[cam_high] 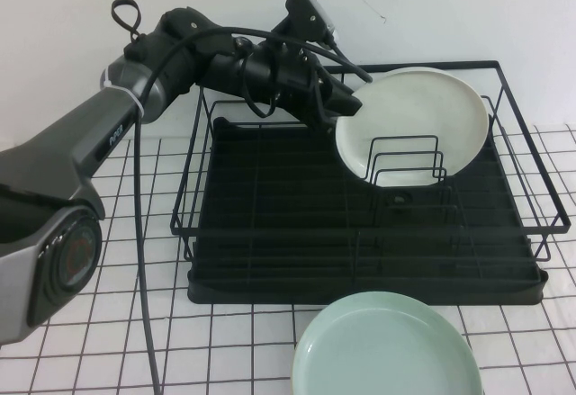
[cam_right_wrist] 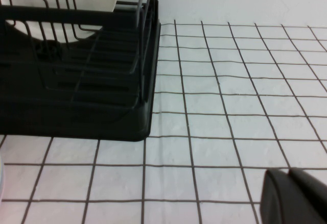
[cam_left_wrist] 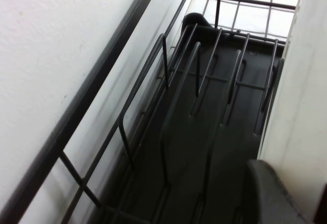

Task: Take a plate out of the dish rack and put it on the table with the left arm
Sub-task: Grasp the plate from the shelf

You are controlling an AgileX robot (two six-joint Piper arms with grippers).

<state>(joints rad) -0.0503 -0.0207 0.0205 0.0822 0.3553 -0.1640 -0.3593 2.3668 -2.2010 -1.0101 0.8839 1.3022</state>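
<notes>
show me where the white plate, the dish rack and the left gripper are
white plate [cam_high: 423,116], high view, bare centre of its face.
dish rack [cam_high: 270,224], high view, black drip tray floor.
left gripper [cam_high: 346,100], high view, fingertips at the plate's rim.

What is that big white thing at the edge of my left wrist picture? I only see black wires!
Observer: It's the white plate, standing up in the wire loops at the back right of the dish rack.
Operator: Where is my left gripper?
Observer: The left gripper is right at the plate's left rim, inside the rack.
Operator: Is anything else around?
Observer: A green plate lies flat on the table in front of the rack. The right gripper sits low over the table beside the rack, away from the plates.
</notes>
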